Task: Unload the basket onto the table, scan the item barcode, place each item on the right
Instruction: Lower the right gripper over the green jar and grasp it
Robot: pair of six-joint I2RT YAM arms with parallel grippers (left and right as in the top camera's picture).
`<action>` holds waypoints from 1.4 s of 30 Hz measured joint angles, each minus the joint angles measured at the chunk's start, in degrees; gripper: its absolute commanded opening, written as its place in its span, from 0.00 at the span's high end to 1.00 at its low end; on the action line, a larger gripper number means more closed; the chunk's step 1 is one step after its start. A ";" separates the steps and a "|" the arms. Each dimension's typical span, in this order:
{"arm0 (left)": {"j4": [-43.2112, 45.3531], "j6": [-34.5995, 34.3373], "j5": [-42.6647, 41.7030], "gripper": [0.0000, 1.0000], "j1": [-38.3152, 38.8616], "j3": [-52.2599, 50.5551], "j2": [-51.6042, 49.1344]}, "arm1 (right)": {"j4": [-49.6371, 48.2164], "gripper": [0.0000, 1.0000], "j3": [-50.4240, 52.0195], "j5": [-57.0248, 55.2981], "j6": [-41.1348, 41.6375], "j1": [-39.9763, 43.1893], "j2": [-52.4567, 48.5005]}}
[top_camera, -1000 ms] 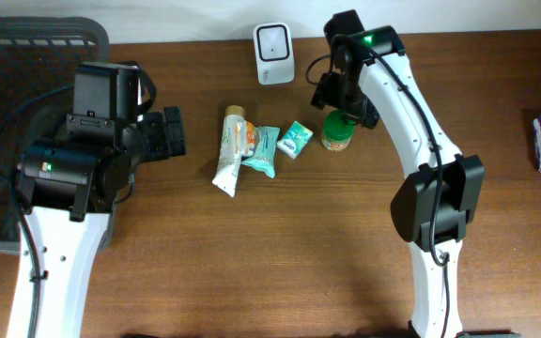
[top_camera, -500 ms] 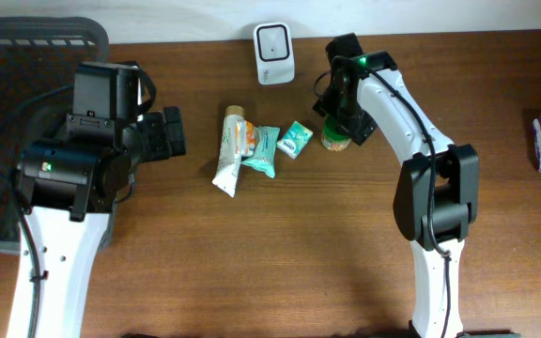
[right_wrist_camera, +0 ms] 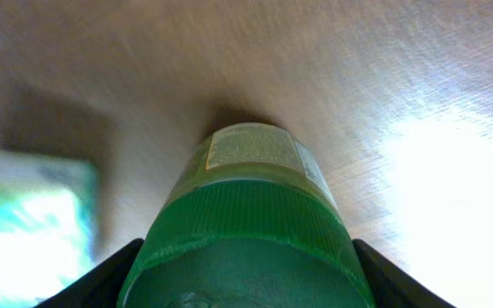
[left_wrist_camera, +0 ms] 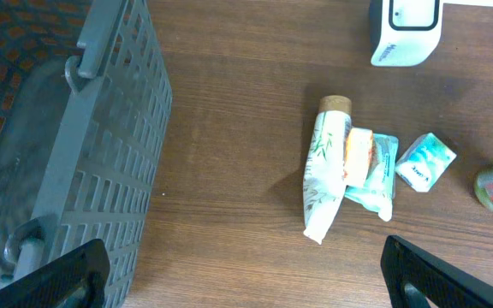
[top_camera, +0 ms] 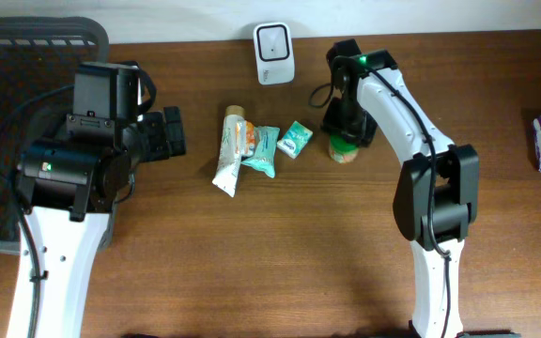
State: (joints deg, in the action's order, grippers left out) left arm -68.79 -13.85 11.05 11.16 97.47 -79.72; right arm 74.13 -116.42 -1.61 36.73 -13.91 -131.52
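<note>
Right of the scanner (top_camera: 274,40), the small jar (top_camera: 344,150) looks light, rigid, slick; its ribbed green cap (right_wrist_camera: 245,224) suits gripping. Right pincer (right_wrist_camera: 243,281) straddles it; whether it grips, I cannot tell. The left pincer (left_wrist_camera: 248,275) gapes empty.

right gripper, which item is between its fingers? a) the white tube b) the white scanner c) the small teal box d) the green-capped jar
d: the right wrist view shows the green-capped jar filling the space between the fingers of the right gripper, and in the overhead view that gripper sits directly over the jar.
</note>
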 measured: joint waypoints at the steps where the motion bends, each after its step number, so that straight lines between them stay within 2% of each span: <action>1: 0.00 0.00 -0.02 0.01 0.00 0.00 0.00 | 2.01 0.36 -0.63 -0.02 -4.37 0.00 0.00; 2: -0.02 0.00 -0.02 0.01 0.00 0.00 0.00 | 3.54 0.35 -1.31 -0.02 -8.74 0.00 0.00; 3: -0.02 0.00 -0.02 0.01 0.00 0.00 0.00 | 4.61 0.29 -1.70 -0.04 -11.89 0.00 0.00; 6: 0.00 0.00 -0.02 0.01 0.00 0.00 0.00 | 7.41 0.28 -2.32 -0.04 -20.79 0.00 0.00; 9: 0.00 0.00 -0.02 0.01 0.00 0.00 0.00 | 7.52 0.26 -2.32 -0.04 -25.20 0.00 0.00; 11: 0.00 0.00 -0.02 0.01 0.00 0.00 0.00 | 7.08 0.02 -2.32 -0.04 -26.71 0.00 0.00; 14: -0.02 0.00 -0.02 0.01 0.00 0.00 0.00 | 6.91 0.00 -2.34 -0.07 -27.65 0.00 0.00; 21: -0.02 0.00 -0.02 0.01 0.00 0.00 0.00 | 9.44 0.01 -2.40 -0.04 -17.75 0.00 0.00; 27: -0.04 0.00 -0.02 0.01 0.00 0.00 0.00 | 9.46 0.02 -1.99 -0.04 -1.27 0.00 0.00; 30: -0.04 0.00 -0.02 0.01 0.00 0.00 0.00 | 9.42 0.01 -0.26 -0.02 4.31 0.00 0.00; 34: -0.02 0.00 -0.02 0.01 0.00 0.00 0.00 | 8.15 0.01 1.66 -0.04 7.08 0.00 0.00; 42: -0.04 0.00 -0.02 0.01 0.00 0.00 0.00 | 7.21 0.02 1.90 -0.04 6.38 0.00 0.00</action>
State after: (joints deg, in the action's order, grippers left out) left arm -68.84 -13.85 11.03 11.16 97.47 -79.72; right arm 81.34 -114.52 -1.65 43.11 -13.91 -131.52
